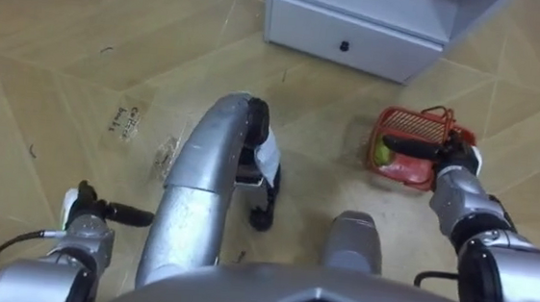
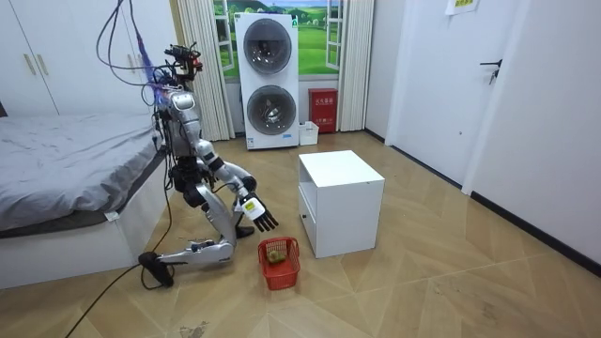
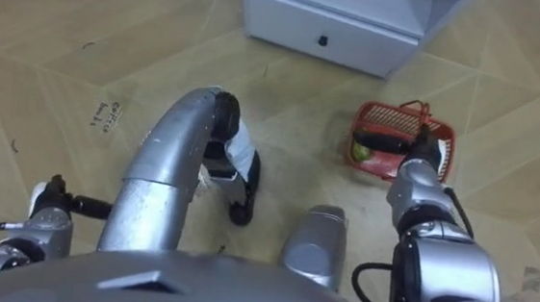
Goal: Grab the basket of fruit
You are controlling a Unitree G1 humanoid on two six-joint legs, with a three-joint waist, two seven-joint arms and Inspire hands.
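Observation:
A red fruit basket (image 1: 417,120) stands on the wooden floor just in front of the white cabinet, to my right. Inside it lie a green fruit (image 1: 382,156) and something red (image 1: 408,170). Its thin handle (image 1: 444,113) sticks up at the far side. My right hand (image 1: 423,149) reaches over the basket's near rim with dark fingers stretched straight across the opening, open and curled round nothing. In the room view that hand (image 2: 255,214) hovers with spread fingers a little above the basket (image 2: 279,263). My left hand (image 1: 101,217) hangs low at my left side, fingers straight.
I kneel on the floor between the bed (image 2: 66,178) and the white cabinet (image 2: 340,202), whose drawer front with a dark knob (image 1: 344,46) faces me. My raised knee (image 1: 216,156) is in the middle. Stacked washing machines (image 2: 270,80) stand by the far wall.

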